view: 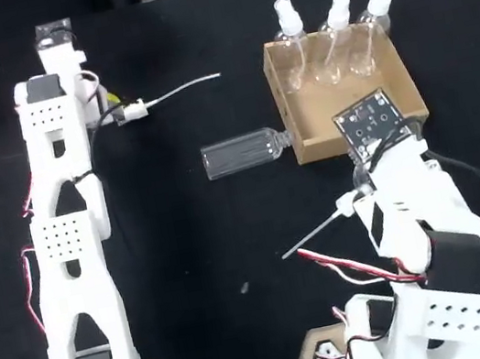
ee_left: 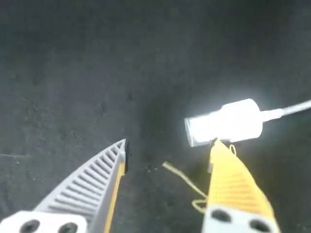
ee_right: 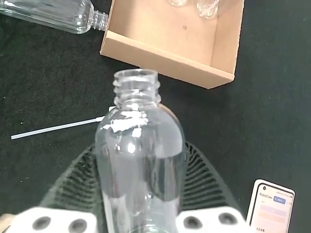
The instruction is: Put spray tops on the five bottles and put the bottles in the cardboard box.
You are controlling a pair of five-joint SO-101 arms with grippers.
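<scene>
Right gripper (ee_right: pixel 141 148) clamps uncapped bottle (ee_right: pixel 138 165), table's right side. Left gripper (ee_left: pixel 168 143) part open at spray top (ee_left: pixel 223 124), far-left. Three capped bottles (view: pixel 332 42) in cardboard box (view: pixel 295 146); lying bottle (view: pixel 240 153) uncapped beside its wall. Two left, I'd say.

Three capped bottles (view: pixel 335 46) seemingly lean in the cardboard box (view: pixel 321 114), upper right; an open clear bottle (view: pixel 240 153) lies beside it; a spray top (view: pixel 136 110) lies upper left.
</scene>
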